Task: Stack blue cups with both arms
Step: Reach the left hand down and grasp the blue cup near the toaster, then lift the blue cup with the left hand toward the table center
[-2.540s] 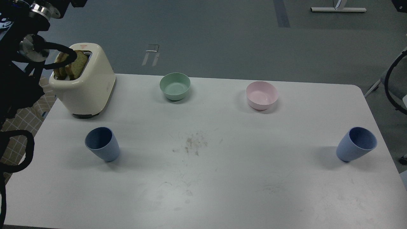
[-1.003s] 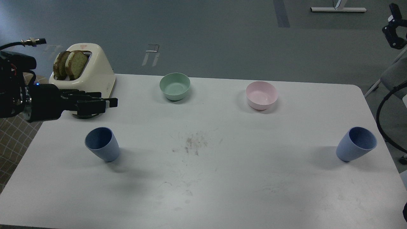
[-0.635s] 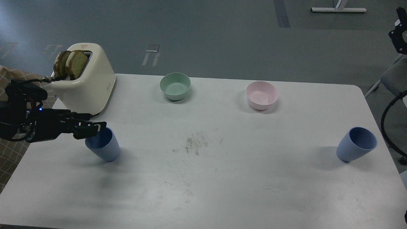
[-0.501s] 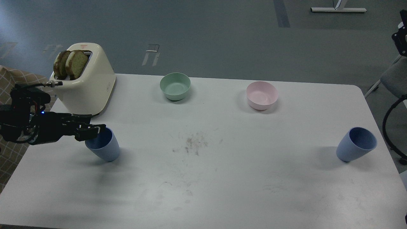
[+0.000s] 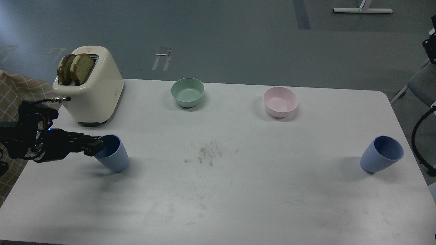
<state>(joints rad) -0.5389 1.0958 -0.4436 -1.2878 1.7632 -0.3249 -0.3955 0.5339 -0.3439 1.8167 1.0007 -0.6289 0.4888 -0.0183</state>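
Two blue cups stand upright on the white table. The left blue cup is at the front left, the right blue cup at the far right. My left gripper comes in slanting down from the left, and its dark fingertips are at the left cup's near-left rim. I cannot tell whether its fingers hold the rim. Of my right arm only a small black part shows at the right edge, well above and behind the right cup. Its fingers cannot be made out.
A cream toaster with two bread slices stands just behind the left cup. A mint-green bowl and a pale pink bowl sit at the back. Scuff marks show mid-table. A black cable hangs off the right edge.
My left arm has swung down from high at the left. The gripper has dropped from in front of the toaster to the left cup's rim. The right arm's end has slid further off the right edge.
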